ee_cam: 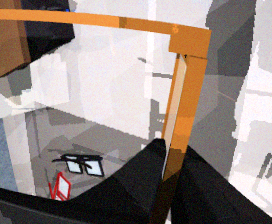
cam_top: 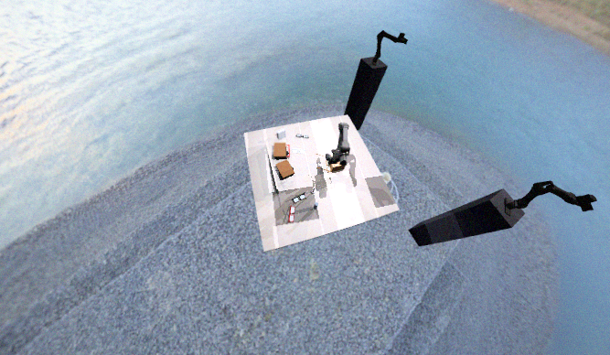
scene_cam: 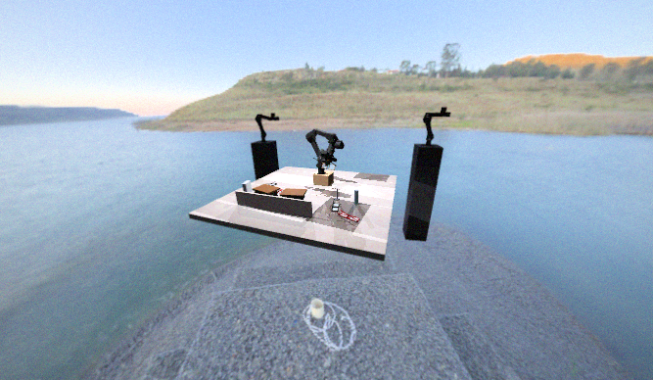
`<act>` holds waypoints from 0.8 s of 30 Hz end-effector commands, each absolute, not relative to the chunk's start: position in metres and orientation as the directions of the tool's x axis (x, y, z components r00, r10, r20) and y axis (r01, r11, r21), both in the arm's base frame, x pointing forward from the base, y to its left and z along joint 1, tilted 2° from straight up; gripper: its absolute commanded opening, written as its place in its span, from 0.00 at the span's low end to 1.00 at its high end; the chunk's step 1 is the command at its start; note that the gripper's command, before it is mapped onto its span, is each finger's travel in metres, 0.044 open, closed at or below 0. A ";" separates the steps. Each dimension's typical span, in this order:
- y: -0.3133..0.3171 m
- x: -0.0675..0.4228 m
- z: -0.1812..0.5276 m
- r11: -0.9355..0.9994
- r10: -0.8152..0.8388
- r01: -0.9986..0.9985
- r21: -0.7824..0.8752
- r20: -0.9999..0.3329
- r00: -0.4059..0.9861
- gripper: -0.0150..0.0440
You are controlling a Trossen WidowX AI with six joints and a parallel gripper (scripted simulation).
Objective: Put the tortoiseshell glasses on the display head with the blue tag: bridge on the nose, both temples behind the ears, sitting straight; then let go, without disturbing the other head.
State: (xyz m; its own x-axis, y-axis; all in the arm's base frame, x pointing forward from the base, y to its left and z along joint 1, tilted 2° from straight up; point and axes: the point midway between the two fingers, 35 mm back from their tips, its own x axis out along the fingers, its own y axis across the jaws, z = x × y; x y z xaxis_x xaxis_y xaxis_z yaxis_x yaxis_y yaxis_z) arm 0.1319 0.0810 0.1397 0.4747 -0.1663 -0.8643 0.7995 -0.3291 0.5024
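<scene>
Glasses (ee_cam: 180, 70) with an amber-brown frame are being held up above the desk (cam_top: 356, 206), one thin temple being pinched by the nearly closed jaws of the gripper (ee_cam: 165, 163), as is being shown in the wrist view. The front bar is being carried out ahead of the jaws, with a brown head (ee_cam: 14, 30) lying beyond its far end; its tag cannot be made out. The pair is judged to be light, stiff and somewhat fragile, and the temple is likely to pivot at its hinge, so the frame is probably being left free to swing from a one-sided hold. A hold nearer the hinge or at the bridge would be steadier. Two other pairs of glasses (ee_cam: 80, 164) are lying on the desk below. Two brown heads (cam_top: 283, 160) are seen near the arm in the top view.
</scene>
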 end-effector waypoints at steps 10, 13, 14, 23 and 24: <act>0.081 0.122 0.144 -0.244 -0.123 0.801 0.547 -0.837 0.534 0.25; 0.081 0.122 0.144 -0.244 -0.123 0.801 0.547 -0.837 0.534 0.25; 0.081 0.122 0.144 -0.244 -0.123 0.801 0.547 -0.837 0.534 0.25; 0.081 0.122 0.144 -0.244 -0.123 0.801 0.547 -0.837 0.534 0.25; 0.081 0.122 0.144 -0.244 -0.123 0.801 0.547 -0.837 0.534 0.25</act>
State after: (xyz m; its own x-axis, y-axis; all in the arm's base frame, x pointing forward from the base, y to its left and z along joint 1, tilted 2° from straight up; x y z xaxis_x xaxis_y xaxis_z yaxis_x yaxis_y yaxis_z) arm 0.1224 0.0799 0.1439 0.5364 -0.1248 -0.8347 0.7987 -0.2444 0.5499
